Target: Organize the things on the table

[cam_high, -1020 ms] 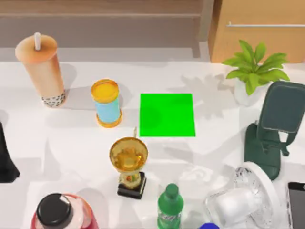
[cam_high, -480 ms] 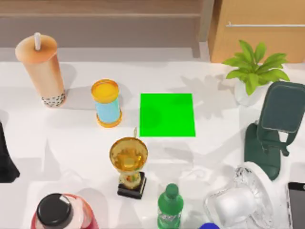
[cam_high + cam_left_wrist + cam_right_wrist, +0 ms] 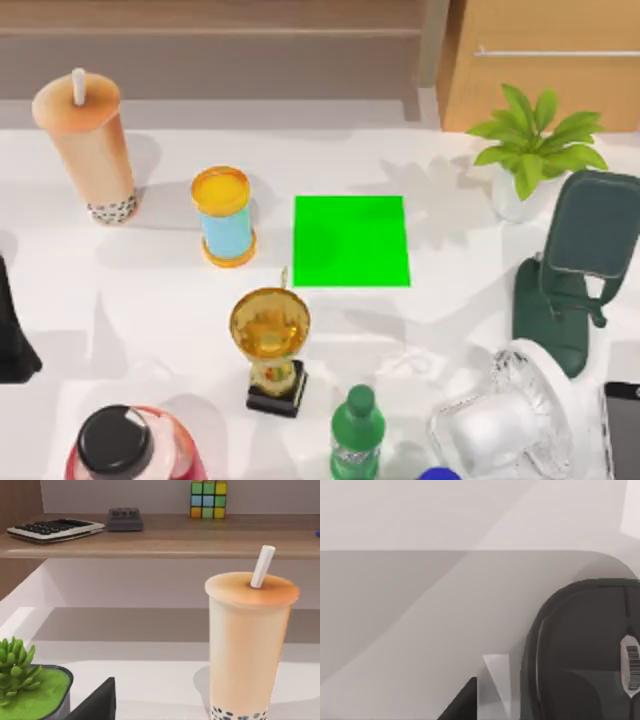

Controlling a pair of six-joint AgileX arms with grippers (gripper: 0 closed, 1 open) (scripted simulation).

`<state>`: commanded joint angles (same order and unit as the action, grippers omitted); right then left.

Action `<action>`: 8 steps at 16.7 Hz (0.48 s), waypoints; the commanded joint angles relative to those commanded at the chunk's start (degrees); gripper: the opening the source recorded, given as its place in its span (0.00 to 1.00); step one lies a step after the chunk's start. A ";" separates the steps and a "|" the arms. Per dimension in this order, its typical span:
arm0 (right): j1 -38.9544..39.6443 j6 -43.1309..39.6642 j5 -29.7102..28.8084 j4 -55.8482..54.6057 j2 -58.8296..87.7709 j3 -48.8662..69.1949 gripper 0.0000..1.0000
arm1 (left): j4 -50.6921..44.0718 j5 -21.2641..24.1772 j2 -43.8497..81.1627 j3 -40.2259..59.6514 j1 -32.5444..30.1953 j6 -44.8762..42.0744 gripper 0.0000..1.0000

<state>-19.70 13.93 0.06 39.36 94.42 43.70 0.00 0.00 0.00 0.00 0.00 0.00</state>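
Note:
The bubble-tea cup (image 3: 88, 150), orange-beige with a white straw, stands upright at the table's (image 3: 150, 290) back left. It also rises close ahead in the left wrist view (image 3: 249, 645), where a black tip of my left gripper (image 3: 98, 704) juts in beside it without touching it. The smartphone (image 3: 622, 430) lies cut off at the right edge near the front. The black oval mouse (image 3: 580, 655) shows in the right wrist view, with a black tip of my right gripper (image 3: 461, 704) short of it. The green mat (image 3: 350, 240) is bare at the middle.
A yellow-lidded blue can (image 3: 225, 215), gold trophy (image 3: 270, 345), green bottle (image 3: 357, 435), pink bottle (image 3: 125, 445), white fan (image 3: 510, 410), dark green phone stand (image 3: 575, 270) and potted plant (image 3: 535, 145) crowd the table. A black shape (image 3: 12, 335) sits at the left edge. A succulent pot (image 3: 27, 687) stands near the cup.
Faint shadows on the table near the trophy and fan have shifted a little. No object has moved.

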 joint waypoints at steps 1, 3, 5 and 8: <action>0.00 0.00 0.00 0.00 0.00 0.00 0.32 | 0.00 0.00 0.00 0.00 0.00 0.00 1.00; 0.00 0.00 0.00 0.00 0.00 0.00 0.17 | 0.00 0.00 0.00 0.00 0.00 0.00 1.00; 0.00 0.00 0.00 0.00 0.00 0.00 0.02 | 0.00 0.00 0.00 0.00 0.00 0.00 1.00; 0.00 0.00 0.00 0.00 0.00 0.00 0.00 | 0.00 0.00 0.00 0.00 0.00 0.00 1.00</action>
<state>-19.70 13.93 0.06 39.36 94.42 43.70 0.00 0.00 0.00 0.00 0.00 0.00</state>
